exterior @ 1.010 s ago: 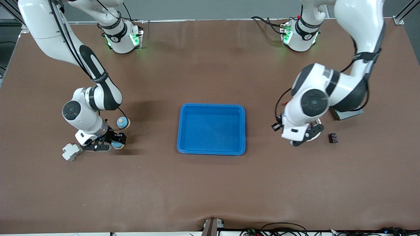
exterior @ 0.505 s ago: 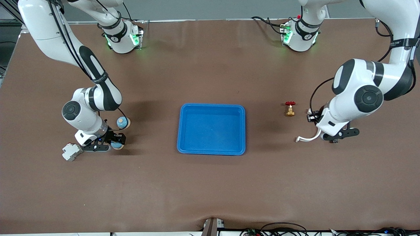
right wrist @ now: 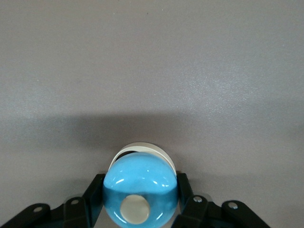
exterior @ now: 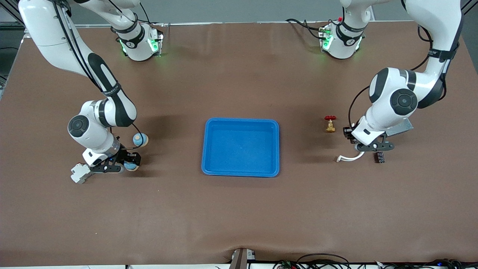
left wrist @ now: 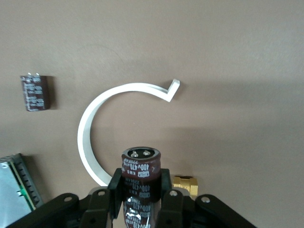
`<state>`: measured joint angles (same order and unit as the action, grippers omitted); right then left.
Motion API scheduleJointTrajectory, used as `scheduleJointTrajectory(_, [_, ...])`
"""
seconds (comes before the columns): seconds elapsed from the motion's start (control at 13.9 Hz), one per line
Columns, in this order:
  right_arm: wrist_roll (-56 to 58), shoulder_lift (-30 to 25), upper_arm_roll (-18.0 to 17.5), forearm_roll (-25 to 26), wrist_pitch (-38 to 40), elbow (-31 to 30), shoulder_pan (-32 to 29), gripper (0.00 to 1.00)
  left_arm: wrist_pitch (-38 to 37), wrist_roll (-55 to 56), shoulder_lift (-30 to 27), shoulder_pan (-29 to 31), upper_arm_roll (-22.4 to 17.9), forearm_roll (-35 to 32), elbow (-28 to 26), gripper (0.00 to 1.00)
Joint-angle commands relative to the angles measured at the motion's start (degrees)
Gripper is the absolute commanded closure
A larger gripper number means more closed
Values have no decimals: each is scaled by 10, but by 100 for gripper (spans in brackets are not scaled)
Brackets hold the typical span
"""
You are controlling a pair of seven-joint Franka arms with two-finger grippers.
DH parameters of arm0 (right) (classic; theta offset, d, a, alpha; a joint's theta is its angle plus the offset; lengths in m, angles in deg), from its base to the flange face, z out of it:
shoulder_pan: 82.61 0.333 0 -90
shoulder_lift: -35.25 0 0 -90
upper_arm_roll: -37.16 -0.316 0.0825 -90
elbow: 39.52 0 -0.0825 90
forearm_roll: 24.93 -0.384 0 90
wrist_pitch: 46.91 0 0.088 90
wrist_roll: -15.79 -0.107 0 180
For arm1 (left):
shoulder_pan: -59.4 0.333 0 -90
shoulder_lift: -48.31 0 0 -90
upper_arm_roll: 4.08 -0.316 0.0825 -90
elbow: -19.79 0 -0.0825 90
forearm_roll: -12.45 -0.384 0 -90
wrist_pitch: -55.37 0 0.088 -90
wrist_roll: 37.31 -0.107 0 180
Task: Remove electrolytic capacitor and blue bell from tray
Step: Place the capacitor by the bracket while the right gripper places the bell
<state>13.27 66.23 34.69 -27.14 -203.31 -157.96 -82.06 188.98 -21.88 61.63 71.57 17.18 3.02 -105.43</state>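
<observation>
- On my front feed the blue tray (exterior: 241,147) lay at mid-frame on the brown desk (exterior: 239,209), with nothing in it.
- The right pincer (exterior: 123,165) sat at the lower left of the frame, at the right arm's end of the desk, just above the desk surface.
- My right wrist feed showed its fingers (right wrist: 183,187) clamped on the blue bell (right wrist: 140,197), a glossy blue dome with a pale knob facing the camera.
- A second blue bell-shaped piece (exterior: 139,139) stood higher in the front frame than that pincer, close beside the arm's wrist.
- A grey-white block (exterior: 80,173) lay lower in the frame, just beside the right pincer, toward the frame's left edge.
- The left pincer (exterior: 374,147) hung at the right of the front frame, over the desk at the left arm's end.
- My left wrist feed showed it gripping the capacitor (left wrist: 140,183), a dark brown cylinder held upright with its two-terminal end toward the camera.
- Below it I saw a white C-shaped strip (left wrist: 97,128) lying flat on the desk.
- A second dark capacitor (exterior: 379,157) lay on the desk just below the left pincer in the front frame.
- A brass valve with a red handle (exterior: 329,124) stood between the tray and the left arm.
- A grey flat board (exterior: 400,127) lay partly under the left arm's wrist.
</observation>
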Motion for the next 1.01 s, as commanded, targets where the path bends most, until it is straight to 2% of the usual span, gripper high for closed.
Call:
scheduleJointTrajectory(0.0, [15,7,-14,-9,-14,-2,-13,100,28,-14,-7,8,4,-2,-22,100])
scheduleJointTrajectory(0.94, [14,11,-18,-9,-15,-1,-13,100,74,-10,90,27,-6,-85,5,100])
